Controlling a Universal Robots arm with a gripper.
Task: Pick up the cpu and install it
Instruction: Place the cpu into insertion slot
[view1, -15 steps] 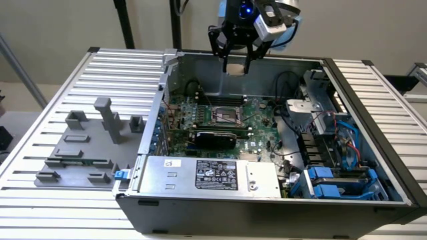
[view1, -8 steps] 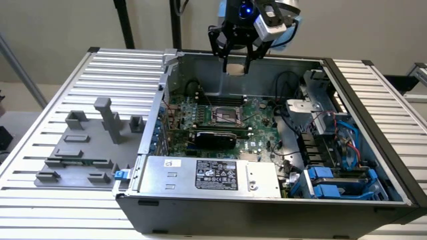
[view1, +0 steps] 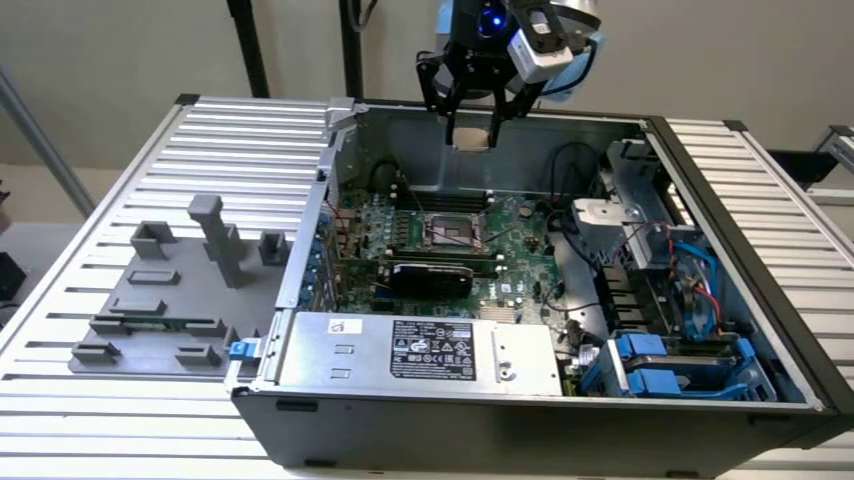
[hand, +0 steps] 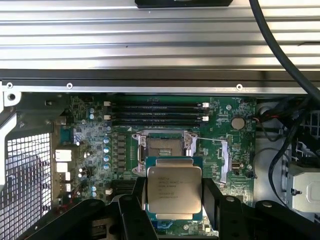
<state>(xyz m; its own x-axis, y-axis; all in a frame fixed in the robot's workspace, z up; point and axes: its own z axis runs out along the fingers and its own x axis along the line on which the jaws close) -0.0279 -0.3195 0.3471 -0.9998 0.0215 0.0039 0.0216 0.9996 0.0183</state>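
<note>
Currently held: the cpu (hand: 174, 192), clamped on two opposite edges by the gripper (hand: 175, 206).
Place: raised well above the open motherboard socket (hand: 164, 149), not touching it.
Handling: probably light, stiff and flat (a slick metal lid), with a fragile underside.
Hold: edges only, kept level.
</note>
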